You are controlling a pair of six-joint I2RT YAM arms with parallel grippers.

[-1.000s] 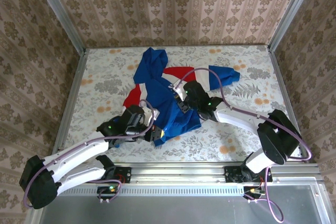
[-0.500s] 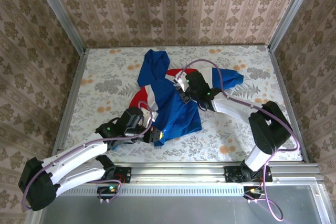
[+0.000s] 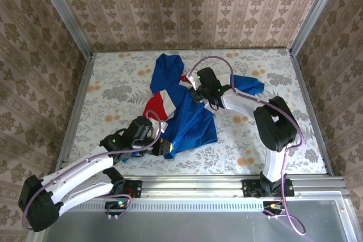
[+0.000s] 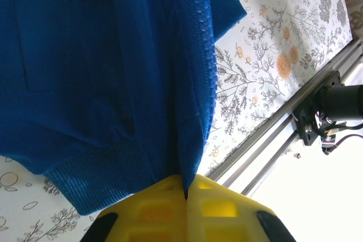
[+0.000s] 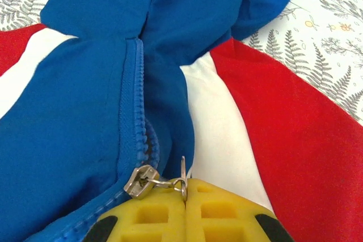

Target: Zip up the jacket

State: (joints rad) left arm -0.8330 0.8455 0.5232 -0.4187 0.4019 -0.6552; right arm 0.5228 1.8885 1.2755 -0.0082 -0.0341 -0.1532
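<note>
jacket [image 3: 190,123]: lying mid-table [image 3: 272,140] between the two arms, hood [image 3: 167,69] toward the far wall, hem toward the bases.
step: I'm judging this as mid-zip, with the right arm drawing the slider [image 5: 139,181] toward the hood and the left anchoring the bottom.
right gripper [image 5: 185,188]: clenched tight, pinching the thin metal pull tab [image 5: 170,183]. The slider is sitting just off the fingertips, on the teeth [image 5: 138,100]. From above I'm seeing it at the chest band [image 3: 197,92].
left gripper [image 4: 186,188]: clamped on the ribbed hem [image 4: 113,179] at the foot of the front edge, cloth running straight out of the closed fingers. It's at the near corner in the overhead view [image 3: 165,147].
how: I'm treating the left clamp as a fixed anchor so the track is under tension. I'm aiming the right pull along the line of the teeth, low to the cloth, with no sideways drag.
watch: a loose blue fold [image 5: 170,123] is lying right beside the track and could feed into the slider.
progress: the track ahead looks unjoined up to the collar, so I'm calling it unfinished.
risk: I'm gripping the tab by its edge only, so a jerk could pop it free.
</note>
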